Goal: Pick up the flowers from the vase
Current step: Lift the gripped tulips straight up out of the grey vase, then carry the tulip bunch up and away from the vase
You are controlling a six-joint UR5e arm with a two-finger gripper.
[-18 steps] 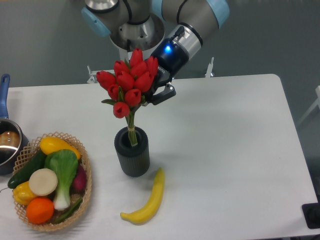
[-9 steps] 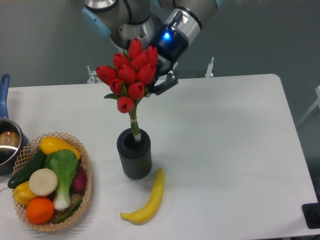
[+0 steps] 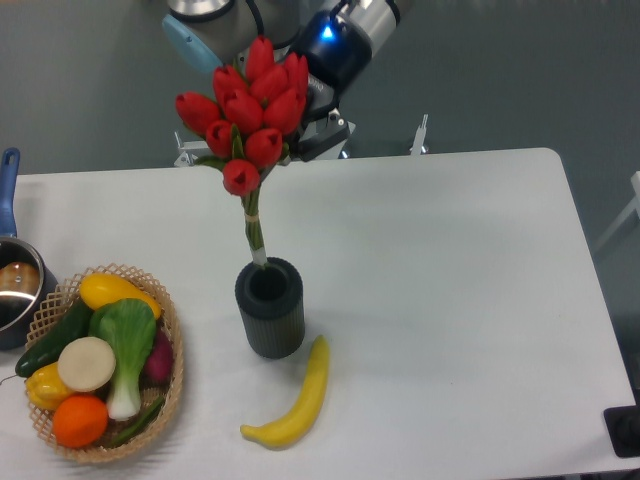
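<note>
From the fixed camera, your black two-finger gripper (image 3: pixel 312 128) is clamped on the bunch of red tulip flowers with green leaves and pale tied stems (image 3: pixel 246 112), holding it behind the blooms, above and slightly behind the short dark grey ribbed cylindrical vase (image 3: pixel 270 308). Over the last second the bunch has risen steadily, so the stem ends that sat deep in the vase now hang right at its round mouth, about to clear the rim. You are nearly done, I judge: a little more lift frees the stems, with the curved yellow banana (image 3: pixel 297 400) lying just in front of the vase.
</note>
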